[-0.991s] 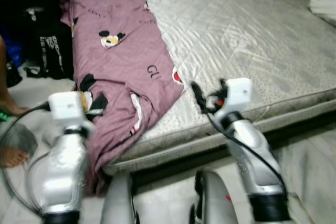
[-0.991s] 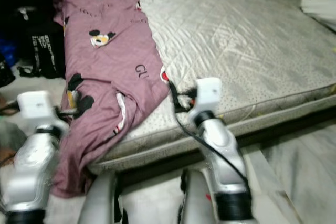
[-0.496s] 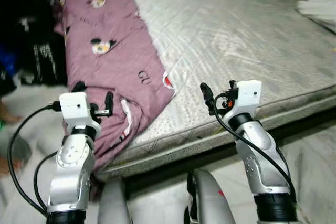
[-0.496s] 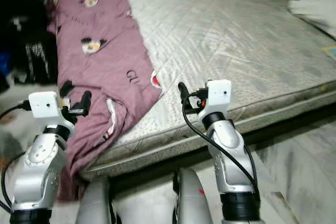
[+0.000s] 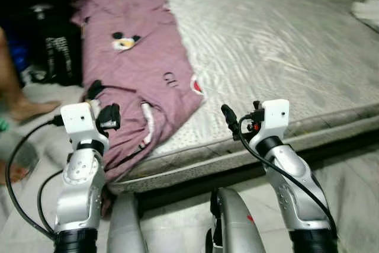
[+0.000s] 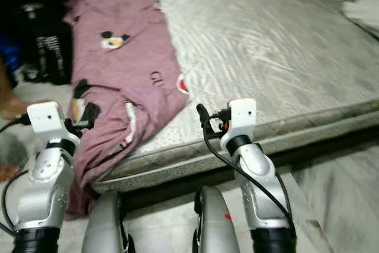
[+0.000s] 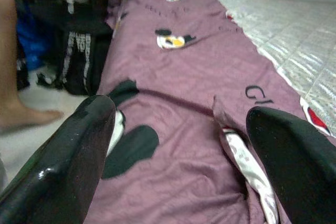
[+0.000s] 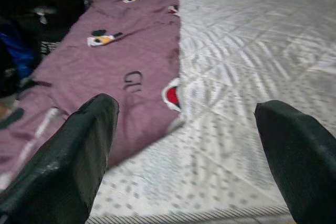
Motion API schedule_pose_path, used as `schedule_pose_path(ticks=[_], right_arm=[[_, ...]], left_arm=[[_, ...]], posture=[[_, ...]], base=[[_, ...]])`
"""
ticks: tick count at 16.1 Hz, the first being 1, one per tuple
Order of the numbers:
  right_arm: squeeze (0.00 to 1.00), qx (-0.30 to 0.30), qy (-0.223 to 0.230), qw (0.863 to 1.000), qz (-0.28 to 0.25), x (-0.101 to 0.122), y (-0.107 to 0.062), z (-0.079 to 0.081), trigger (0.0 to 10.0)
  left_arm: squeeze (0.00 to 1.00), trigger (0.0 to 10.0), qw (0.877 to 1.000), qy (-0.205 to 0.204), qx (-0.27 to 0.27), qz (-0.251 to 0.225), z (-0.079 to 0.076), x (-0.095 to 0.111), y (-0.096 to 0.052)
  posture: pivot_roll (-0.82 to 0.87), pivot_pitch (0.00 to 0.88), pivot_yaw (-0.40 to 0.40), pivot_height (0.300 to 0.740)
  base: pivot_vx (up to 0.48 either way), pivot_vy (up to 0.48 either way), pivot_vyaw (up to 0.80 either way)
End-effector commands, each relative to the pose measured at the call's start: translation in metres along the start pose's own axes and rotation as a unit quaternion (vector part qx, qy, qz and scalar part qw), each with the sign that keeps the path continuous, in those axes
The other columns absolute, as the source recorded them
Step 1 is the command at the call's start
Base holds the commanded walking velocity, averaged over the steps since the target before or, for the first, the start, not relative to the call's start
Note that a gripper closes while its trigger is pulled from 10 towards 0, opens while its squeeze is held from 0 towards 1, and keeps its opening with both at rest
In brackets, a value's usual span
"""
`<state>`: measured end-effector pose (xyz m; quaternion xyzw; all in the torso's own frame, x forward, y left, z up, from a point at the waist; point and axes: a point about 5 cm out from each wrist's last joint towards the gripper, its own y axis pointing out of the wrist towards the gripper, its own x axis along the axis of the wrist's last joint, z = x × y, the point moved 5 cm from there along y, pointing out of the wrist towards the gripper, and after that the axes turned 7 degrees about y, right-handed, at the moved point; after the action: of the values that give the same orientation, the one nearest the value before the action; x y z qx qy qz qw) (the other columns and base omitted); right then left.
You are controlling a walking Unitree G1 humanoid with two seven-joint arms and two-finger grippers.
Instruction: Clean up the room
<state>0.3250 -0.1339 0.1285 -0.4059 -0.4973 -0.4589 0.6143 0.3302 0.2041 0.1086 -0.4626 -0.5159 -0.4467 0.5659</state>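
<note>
We stand at the near edge of a bed (image 5: 284,45) whose bare quilted mattress runs away from us. A mauve bedsheet (image 5: 133,69) printed with cartoon mouse heads lies in a long crumpled strip along the bed's left edge, its near end spilling over the near left corner toward the floor. Our left end effector (image 7: 178,145) hovers just above that hanging end, fingers (image 7: 68,156) spread wide with nothing between them. Our right end effector (image 8: 184,145) is raised over the bed's near edge, beside the sheet's near right corner, and its fingers (image 8: 68,156) are likewise spread apart and empty. At the far right edge of the bed lies a pale, folded cloth (image 5: 367,11). On the floor to the left sit dark bags (image 5: 56,57), and a person's bare foot (image 5: 29,108) stands beside them.
</note>
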Motion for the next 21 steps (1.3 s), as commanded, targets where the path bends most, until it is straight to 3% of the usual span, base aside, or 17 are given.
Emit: schedule_pose_path(ticks=[1, 4, 9, 15, 16, 19, 21], right_arm=[[0.00, -0.020, -0.007, 1.000, -0.001, 0.007, -0.006, -0.010, 10.0], [0.00, -0.037, -0.028, 0.999, 0.009, 0.009, -0.021, -0.024, 10.0], [0.00, -0.059, -0.070, 0.995, 0.037, 0.017, -0.053, -0.049, 10.0], [0.00, -0.070, -0.085, 0.993, 0.052, 0.021, -0.064, -0.059, 10.0], [0.00, -0.076, -0.089, 0.992, 0.052, 0.023, -0.065, -0.063, 10.0], [0.00, -0.076, -0.089, 0.992, 0.053, 0.022, -0.066, -0.061, 10.0], [0.00, -0.073, -0.087, 0.992, 0.053, 0.021, -0.065, -0.058, 10.0]], left_arm=[[0.00, 10.0, 1.000, -0.012, 0.008, 0.010, 0.000, -0.005, 0.008], [0.00, 10.0, 0.999, -0.026, 0.032, 0.010, 0.000, -0.001, 0.031], [0.00, 10.0, 0.996, -0.030, 0.080, 0.038, 0.020, -0.010, 0.058], [0.00, 10.0, 0.990, -0.029, 0.090, 0.103, 0.027, -0.030, 0.072], [0.00, 10.0, 0.987, -0.031, 0.074, 0.137, 0.019, -0.038, 0.075], [0.00, 10.0, 0.988, -0.021, 0.023, 0.151, -0.005, -0.035, 0.082], [0.00, 10.0, 0.986, 0.002, -0.030, 0.165, -0.031, -0.038, 0.081]], posture=[[-0.16, 0.151, -0.035, 0.566], [-0.22, 0.184, -0.047, 0.566], [-0.30, 0.234, -0.068, 0.531], [-0.34, 0.243, -0.075, 0.531], [-0.35, 0.239, -0.072, 0.531], [-0.36, 0.231, -0.070, 0.531], [-0.36, 0.220, -0.068, 0.531]], base=[[0.000, 0.000, 0.00], [0.000, 0.000, 0.00], [0.000, 0.000, 0.00], [0.000, 0.000, 0.00], [0.000, 0.000, 0.00], [0.000, 0.000, 0.00], [0.000, 0.000, 0.00]])
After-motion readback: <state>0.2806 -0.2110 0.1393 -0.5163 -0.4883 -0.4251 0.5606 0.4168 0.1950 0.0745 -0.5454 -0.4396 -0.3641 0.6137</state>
